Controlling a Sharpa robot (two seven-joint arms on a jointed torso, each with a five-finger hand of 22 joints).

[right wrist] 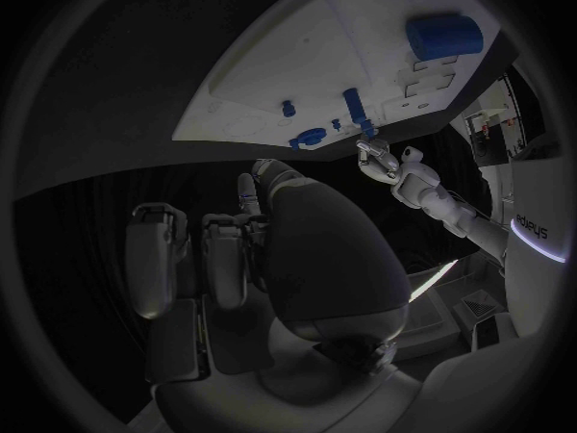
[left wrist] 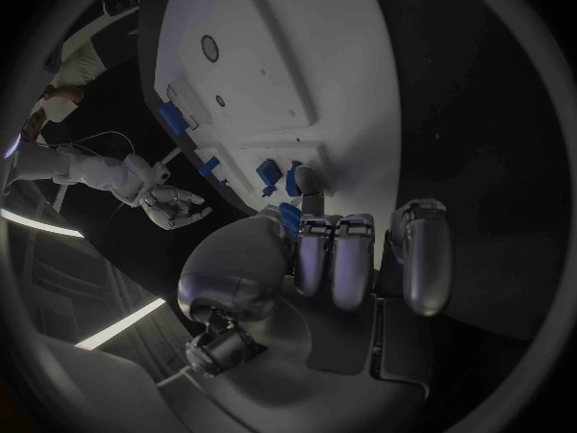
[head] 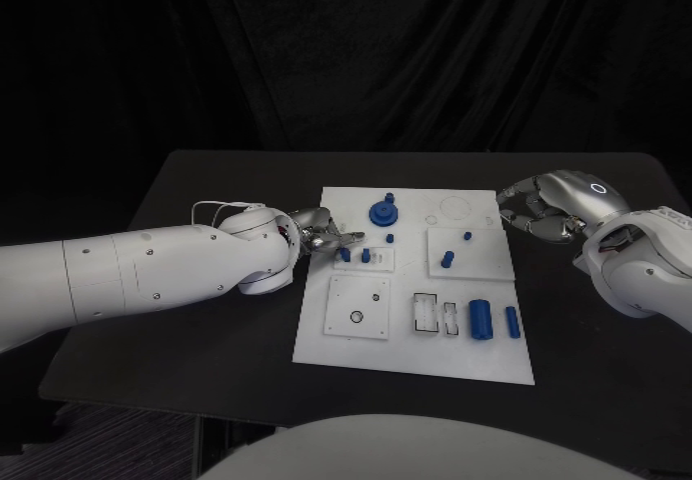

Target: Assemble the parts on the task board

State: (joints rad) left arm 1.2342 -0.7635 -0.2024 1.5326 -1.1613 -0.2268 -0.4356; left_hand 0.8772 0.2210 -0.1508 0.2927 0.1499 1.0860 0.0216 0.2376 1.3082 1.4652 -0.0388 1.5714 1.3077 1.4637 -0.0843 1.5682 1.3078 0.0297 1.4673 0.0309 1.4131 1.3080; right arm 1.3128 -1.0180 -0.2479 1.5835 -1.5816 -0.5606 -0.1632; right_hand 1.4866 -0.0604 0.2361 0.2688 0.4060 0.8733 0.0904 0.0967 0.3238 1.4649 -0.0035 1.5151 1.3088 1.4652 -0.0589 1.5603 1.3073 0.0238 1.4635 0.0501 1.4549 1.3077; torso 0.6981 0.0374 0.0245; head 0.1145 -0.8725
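Left hand [head: 320, 232] reached over the task board [head: 378, 345] at two small blue pegs [head: 355, 256]; its grip was unclear. Right hand [head: 537, 208] hovered curled, apparently holding nothing.

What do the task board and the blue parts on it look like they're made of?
The task board looks like matte white plastic or painted sheet: flat, even, no glare. The blue parts look like moulded or printed plastic: uniform colour and a dull sheen. I can't tell for certain.

White task board [head: 378, 340] lies flat at table centre. Blue parts: round knob [head: 384, 213] at 12 o'clock; two cylinders [head: 493, 320] lying at 4 o'clock.
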